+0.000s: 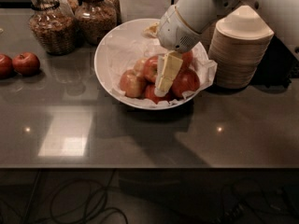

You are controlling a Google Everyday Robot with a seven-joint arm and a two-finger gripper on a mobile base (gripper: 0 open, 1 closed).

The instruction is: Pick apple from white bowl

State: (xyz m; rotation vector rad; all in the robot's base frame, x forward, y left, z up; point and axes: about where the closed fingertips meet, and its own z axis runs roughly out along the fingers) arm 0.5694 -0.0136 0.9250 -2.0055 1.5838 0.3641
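Note:
The white bowl [105, 55], wide and lined with crinkled white paper, stands at the middle back of the dark table. Several red apples with yellow-orange streaks lie in its near half. One streaked apple [149, 69] lies just left of the gripper, another [132, 83] further left, and a redder one [186, 81] to the right. My gripper [164, 78], cream-coloured, hangs down from the white arm into the bowl among these apples. Its tip is low between them and hides part of the pile. It is open and holds no apple.
Two deep-red apples [26, 63] lie on the table at far left. Two glass jars [49, 24] [96, 13] stand behind the bowl's left side. A stack of beige paper bowls [243, 45] stands close to its right. Cables lie below the front table edge.

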